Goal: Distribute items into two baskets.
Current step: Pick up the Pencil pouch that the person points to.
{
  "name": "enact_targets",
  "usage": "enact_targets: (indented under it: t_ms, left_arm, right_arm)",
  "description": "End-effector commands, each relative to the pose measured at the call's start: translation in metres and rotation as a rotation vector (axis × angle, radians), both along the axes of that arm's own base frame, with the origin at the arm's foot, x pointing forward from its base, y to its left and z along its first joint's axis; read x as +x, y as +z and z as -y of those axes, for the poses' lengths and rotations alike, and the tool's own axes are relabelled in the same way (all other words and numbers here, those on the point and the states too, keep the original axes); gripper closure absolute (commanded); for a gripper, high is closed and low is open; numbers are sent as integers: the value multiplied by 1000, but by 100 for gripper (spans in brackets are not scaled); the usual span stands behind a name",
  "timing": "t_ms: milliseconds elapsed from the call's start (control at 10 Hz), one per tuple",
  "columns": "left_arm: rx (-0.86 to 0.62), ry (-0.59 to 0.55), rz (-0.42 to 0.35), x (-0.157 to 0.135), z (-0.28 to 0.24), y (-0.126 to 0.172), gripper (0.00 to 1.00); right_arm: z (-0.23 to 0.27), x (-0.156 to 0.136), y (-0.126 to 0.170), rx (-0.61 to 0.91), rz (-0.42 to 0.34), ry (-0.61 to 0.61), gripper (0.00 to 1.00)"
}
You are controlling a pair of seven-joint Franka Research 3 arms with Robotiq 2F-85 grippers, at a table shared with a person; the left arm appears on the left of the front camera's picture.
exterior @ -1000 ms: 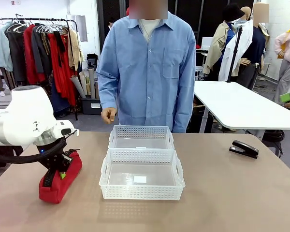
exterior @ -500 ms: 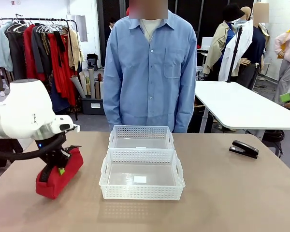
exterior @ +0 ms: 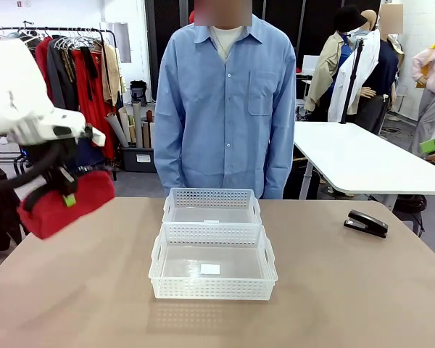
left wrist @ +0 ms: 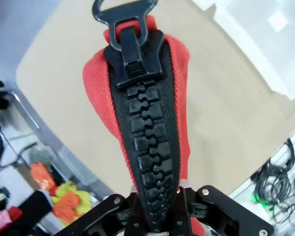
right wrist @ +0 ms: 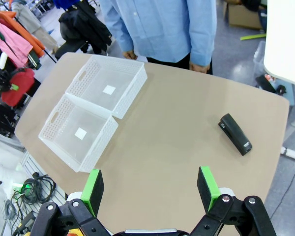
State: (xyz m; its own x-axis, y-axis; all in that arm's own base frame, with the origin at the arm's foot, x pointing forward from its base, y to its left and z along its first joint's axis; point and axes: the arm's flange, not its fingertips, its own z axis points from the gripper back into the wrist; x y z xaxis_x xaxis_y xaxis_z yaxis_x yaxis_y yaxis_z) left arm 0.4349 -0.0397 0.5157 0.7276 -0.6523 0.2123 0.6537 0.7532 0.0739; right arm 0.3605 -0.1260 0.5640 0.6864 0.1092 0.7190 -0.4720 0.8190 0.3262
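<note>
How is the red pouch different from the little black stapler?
The red pouch is big and soft-looking; the stapler is small, black and hard-looking. The pouch hangs in the air, clamped on its zipper by the left gripper; the stapler lies on the table, untouched. Both are outside the near basket and the far basket.

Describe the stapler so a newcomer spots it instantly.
Start at the tan table with two white baskets at its middle. To the robot's right of them, toward the far right corner, the stapler lies alone on the bare top. It is small, black and low, unlike the big red pouch held up by the left gripper.
</note>
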Motion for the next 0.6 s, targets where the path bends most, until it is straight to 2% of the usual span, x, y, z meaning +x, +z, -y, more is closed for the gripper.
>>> enact_targets:
  t_ms: [0, 100, 200, 500]
  left_arm:
    - [-27, -193, -61, 8, -13, 38, 100]
    - [-23, -242, -97, 10, -18, 57, 100]
    - [-54, -233, -106, 11, -19, 73, 100]
    - [-45, -247, -114, 2, -14, 89, 100]
  right_arm:
    - [0, 0, 1, 13, 8, 9, 0]
    - [0, 0, 1, 13, 8, 9, 0]
    - [0, 0, 1, 13, 8, 9, 0]
    - [0, 0, 1, 13, 8, 9, 0]
